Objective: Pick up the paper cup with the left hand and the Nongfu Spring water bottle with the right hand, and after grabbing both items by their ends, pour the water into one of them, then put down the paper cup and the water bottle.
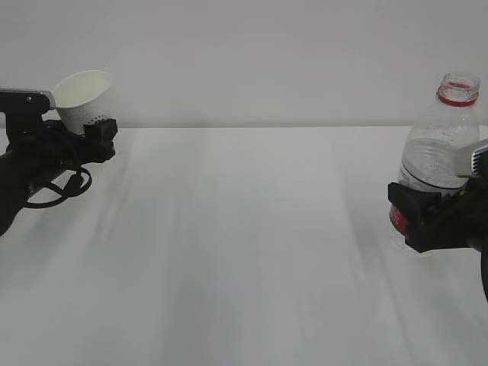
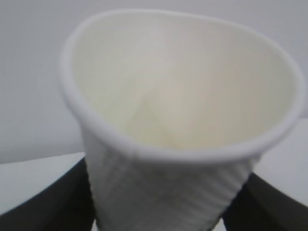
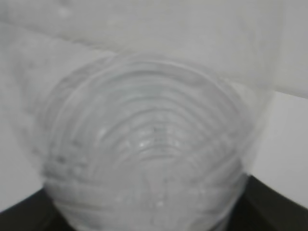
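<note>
overhead-lit white table (image 1: pixel 252 252), pale wall; left fingers (image 1: pixel 95 133) clasp cup (image 1: pixel 84 95), right fingers (image 1: pixel 415 217) clasp bottle (image 1: pixel 442 152).

white table surface (image 1: pixel 252 252) across lower two thirds of exterior frame, faint soft shadows streaking toward bottom. plain pale wall (image 1: pixel 259 61) filling upper third, meeting table edge along a straight horizontal line just above mid-height. same white surface in wrist views, blurred.

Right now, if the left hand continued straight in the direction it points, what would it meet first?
Probably nothing close. The left hand, holding the paper cup, points right across the bare table. The water bottle in the right hand lies far across; depth is uncertain.
</note>
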Controlling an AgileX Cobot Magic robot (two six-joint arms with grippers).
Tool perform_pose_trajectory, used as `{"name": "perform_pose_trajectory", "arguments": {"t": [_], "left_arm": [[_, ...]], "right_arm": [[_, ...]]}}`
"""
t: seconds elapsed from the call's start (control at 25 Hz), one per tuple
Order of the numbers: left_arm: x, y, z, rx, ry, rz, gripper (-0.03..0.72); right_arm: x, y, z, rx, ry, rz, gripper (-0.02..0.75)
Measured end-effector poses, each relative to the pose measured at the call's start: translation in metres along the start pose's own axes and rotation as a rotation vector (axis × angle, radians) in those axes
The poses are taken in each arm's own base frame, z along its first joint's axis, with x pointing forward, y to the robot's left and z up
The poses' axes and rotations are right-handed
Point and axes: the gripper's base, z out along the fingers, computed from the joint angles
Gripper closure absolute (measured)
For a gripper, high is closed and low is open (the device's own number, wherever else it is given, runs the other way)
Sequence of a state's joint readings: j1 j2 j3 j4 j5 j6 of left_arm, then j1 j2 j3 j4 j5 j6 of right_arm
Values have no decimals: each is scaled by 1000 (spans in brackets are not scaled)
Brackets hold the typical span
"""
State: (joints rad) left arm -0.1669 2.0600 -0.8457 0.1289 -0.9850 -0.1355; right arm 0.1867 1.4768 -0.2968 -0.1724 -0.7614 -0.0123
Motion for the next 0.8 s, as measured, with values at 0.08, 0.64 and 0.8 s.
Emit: {"name": "perform_pose_trajectory", "arguments": {"t": [0.08, 0.64, 0.8], "left_arm": [[-7, -4, -2, 39, 4, 2, 167], [-12, -29, -9, 301, 93, -48, 167], [-9, -38, -13, 409, 121, -37, 167]], "right_arm": [[0, 0, 0, 0, 0, 0, 242], [5, 0, 0, -1, 52, 0, 242], [5, 0, 0, -1, 52, 0, 242]]}}
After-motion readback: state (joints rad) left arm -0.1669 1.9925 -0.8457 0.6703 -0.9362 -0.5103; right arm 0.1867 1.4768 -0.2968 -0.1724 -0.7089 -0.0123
